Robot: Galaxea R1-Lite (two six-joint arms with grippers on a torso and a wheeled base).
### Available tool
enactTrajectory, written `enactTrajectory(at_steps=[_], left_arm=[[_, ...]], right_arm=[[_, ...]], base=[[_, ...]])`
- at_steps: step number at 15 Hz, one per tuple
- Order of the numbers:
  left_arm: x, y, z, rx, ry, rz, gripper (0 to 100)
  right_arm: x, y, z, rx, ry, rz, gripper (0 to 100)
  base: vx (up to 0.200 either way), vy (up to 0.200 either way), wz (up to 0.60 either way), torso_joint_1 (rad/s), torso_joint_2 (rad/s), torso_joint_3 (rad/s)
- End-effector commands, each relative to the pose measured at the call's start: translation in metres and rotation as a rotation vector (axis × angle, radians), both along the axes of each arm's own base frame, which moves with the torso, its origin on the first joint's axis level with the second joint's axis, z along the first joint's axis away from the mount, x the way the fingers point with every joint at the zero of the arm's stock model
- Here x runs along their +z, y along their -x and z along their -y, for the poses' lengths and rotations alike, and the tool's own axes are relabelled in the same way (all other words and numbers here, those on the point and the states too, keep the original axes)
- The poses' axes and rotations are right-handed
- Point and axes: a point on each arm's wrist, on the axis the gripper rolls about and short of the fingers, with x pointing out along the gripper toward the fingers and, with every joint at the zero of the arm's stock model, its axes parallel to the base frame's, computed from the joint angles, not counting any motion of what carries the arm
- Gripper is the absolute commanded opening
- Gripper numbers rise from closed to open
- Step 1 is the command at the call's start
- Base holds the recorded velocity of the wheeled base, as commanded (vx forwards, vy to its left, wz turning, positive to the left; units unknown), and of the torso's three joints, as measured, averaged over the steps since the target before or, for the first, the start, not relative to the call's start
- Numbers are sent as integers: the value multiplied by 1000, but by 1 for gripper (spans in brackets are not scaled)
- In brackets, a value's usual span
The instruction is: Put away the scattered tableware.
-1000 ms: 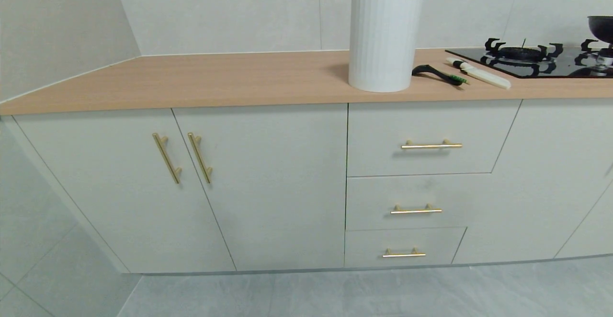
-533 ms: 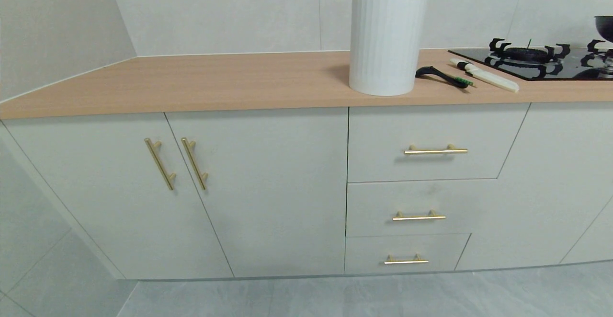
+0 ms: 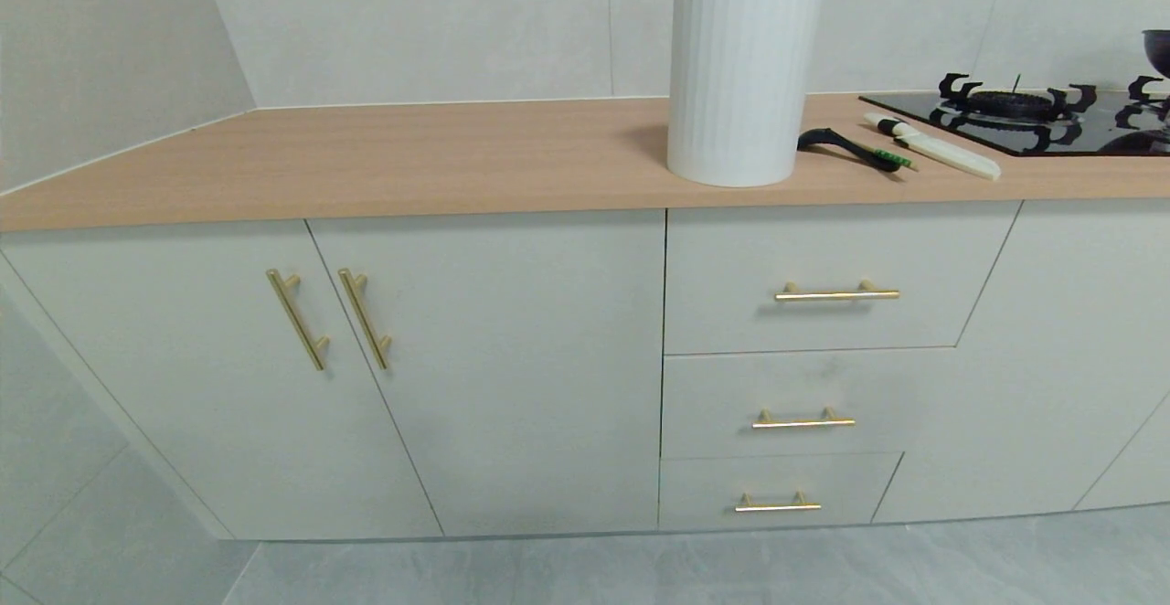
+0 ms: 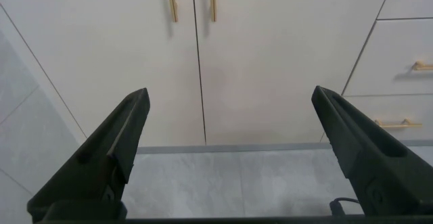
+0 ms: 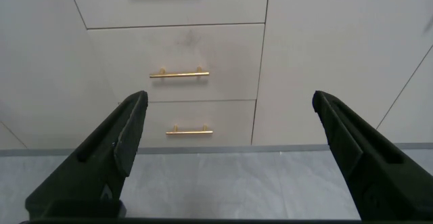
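Observation:
On the wooden countertop (image 3: 411,153) a tall white ribbed holder (image 3: 742,75) stands upright. Just to its right lie a black-handled utensil (image 3: 845,146) and a white knife (image 3: 932,146), side by side near the hob. My left gripper (image 4: 230,122) is open, low down, facing the double cabinet doors (image 4: 196,55). My right gripper (image 5: 226,119) is open as well, held low in front of the lower drawers (image 5: 179,74). Nothing sits between either pair of fingers.
A black gas hob (image 3: 1024,116) with pan supports is set into the counter's right end. Below are two doors with gold handles (image 3: 329,317) and three drawers with gold handles (image 3: 836,293). Grey tiled floor (image 3: 640,573) lies before the cabinets.
The whole head view has shifted: the counter and cabinets sit slightly lower and larger in the picture, so the camera moved. Nothing on the counter has changed place.

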Motion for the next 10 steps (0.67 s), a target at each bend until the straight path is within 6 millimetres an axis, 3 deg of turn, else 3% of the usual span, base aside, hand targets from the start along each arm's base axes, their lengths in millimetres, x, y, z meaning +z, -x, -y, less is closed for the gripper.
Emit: enactTrajectory(at_steps=[1,8,10], left_arm=[[0,0,0,0,0,-1,100],[0,0,0,0,0,-1,100],[0,0,0,0,0,-1,100]], right_arm=[[0,0,0,2,1,-1,100],[2,0,0,0,12,11,100],[26,7,0,9,0,117,100]], base=[[0,0,0,0,0,0],[0,0,0,0,0,0],[0,0,0,0,0,0]])
